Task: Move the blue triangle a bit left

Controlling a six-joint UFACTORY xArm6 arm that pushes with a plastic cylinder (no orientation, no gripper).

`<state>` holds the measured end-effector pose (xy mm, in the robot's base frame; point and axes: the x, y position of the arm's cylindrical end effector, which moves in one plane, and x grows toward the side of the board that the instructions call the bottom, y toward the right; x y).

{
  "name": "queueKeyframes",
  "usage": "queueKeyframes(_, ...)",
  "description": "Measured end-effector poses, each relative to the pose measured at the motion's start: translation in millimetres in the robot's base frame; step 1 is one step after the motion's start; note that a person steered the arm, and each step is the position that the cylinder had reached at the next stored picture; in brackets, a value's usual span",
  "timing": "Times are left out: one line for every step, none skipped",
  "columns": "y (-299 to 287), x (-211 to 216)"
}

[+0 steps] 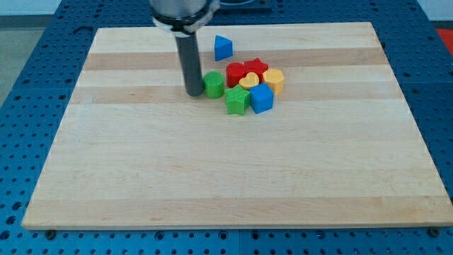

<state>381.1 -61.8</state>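
The blue triangle [223,47] sits near the view's top, above the cluster of blocks. My tip [194,93] rests on the board just left of the green cylinder [213,84], close to it or touching it. The tip is below and to the left of the blue triangle, apart from it. The rod rises from the tip to the arm at the view's top.
A tight cluster lies right of the tip: a red block [236,74], a red star [256,68], a yellow heart [248,82], a yellow hexagon [274,80], a green star [237,100] and a blue cube [261,98]. The wooden board [141,184] lies on a blue perforated table.
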Motion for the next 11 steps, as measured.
queueKeyframes(12, 0)
queueKeyframes(-9, -1)
queueKeyframes(-40, -31)
queueKeyframes(-42, -79)
queueKeyframes(-44, -112)
queueKeyframes(-47, -142)
queueKeyframes(-14, -153)
queueKeyframes(35, -153)
queueKeyframes(79, -152)
queueKeyframes(98, -146)
queueKeyframes(90, -132)
